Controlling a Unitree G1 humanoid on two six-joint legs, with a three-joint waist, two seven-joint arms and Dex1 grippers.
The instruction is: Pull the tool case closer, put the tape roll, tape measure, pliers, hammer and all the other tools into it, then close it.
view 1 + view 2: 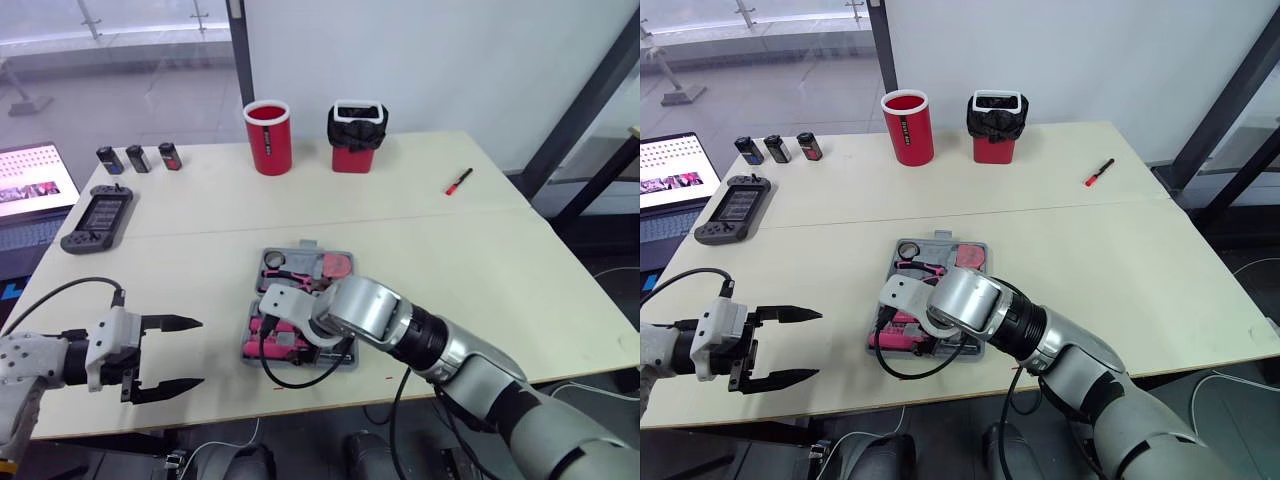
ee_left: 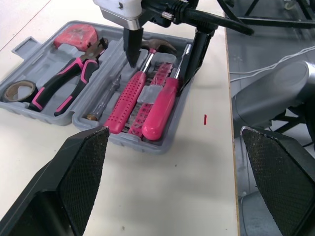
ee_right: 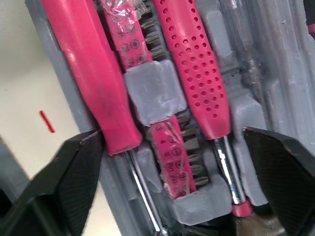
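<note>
Fingers spread, my right gripper point(image 2: 161, 71) hangs low over the open tool case point(image 2: 133, 142). It straddles the screwdriver point(image 2: 160, 110), bit holder point(image 3: 152, 88) and hammer point(image 2: 130, 98) in the near half, clamped on none of them. My left gripper point(image 1: 198, 352), also wide apart, hovers over bare table left of the case, well clear of it. The case sits near the middle of a cream table point(image 1: 500, 260), close to the near edge. By the far edge stand a red cup point(image 1: 268, 137) and a red bin point(image 1: 357, 135), with a red pen point(image 1: 458, 181) to the right, a handheld console point(image 1: 95, 215) to the left and a white wall beyond. My left wrist view lays out the far half: pliers point(image 2: 64, 83), tape roll point(image 2: 18, 90), tape measure point(image 2: 76, 35). My right wrist view picks out a small red mark point(image 3: 47, 121) on the table just beside the case.
</note>
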